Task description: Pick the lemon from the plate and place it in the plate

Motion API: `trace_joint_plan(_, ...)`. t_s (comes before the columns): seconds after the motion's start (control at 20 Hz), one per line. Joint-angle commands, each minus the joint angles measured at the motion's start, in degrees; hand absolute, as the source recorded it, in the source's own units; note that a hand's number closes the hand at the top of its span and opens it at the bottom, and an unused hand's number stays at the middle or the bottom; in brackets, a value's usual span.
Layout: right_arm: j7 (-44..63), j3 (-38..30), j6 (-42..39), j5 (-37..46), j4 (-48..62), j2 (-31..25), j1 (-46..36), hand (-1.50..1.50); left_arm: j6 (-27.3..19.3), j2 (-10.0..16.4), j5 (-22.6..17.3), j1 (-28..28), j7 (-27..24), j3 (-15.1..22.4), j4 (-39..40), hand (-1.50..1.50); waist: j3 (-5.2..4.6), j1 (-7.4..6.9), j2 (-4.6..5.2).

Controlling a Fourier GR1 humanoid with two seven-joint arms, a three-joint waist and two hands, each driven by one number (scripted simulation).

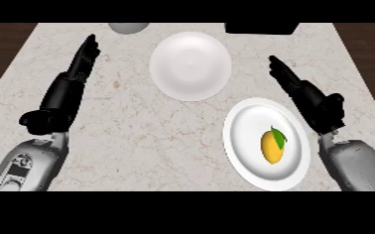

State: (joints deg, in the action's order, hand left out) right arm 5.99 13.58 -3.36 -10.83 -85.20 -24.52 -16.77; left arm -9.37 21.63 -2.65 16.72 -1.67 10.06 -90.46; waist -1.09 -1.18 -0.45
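A yellow lemon with a green leaf lies on the near white plate at the right of the marble counter. A second white plate with nothing on it sits farther back, near the middle. My right hand hovers just right of the near plate, fingers straight and pointing away, holding nothing. Over the counter's left side, my left hand is open with fingers up, far from both plates.
A grey rounded object sits at the back edge, left of centre. A black box-like object stands at the back right. Dark wood floor shows past the counter's left and right edges.
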Motion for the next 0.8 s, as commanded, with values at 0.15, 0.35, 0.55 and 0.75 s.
trace_joint_plan(0.15, -7.2, -14.0, 11.9, -12.2, -5.9, 11.1, 4.5, -1.5, -2.8, 4.1, 3.0, -9.9, 0.9, -3.4, 3.0, 0.0, 1.34, 1.93, -0.36)
trace_joint_plan(0.35, -9.7, -22.9, 29.2, -2.4, -6.5, 8.8, 8.4, -1.5, -3.8, 4.6, 3.4, -16.6, 1.4, -4.1, 6.7, 0.0, 0.79, 4.43, -0.74)
trace_joint_plan(0.55, -22.8, -22.0, 39.5, -0.3, -14.1, 23.1, 16.0, -1.5, -3.2, 4.9, 2.8, -19.2, -2.1, -5.0, 7.2, 0.0, 1.06, 4.06, -0.53)
trace_joint_plan(0.75, -31.6, -13.8, 47.7, -6.6, -24.2, 24.3, 25.6, -1.5, -3.3, 4.5, 3.1, -22.2, -3.7, -4.9, 6.0, 0.0, 1.18, 2.65, -0.26)
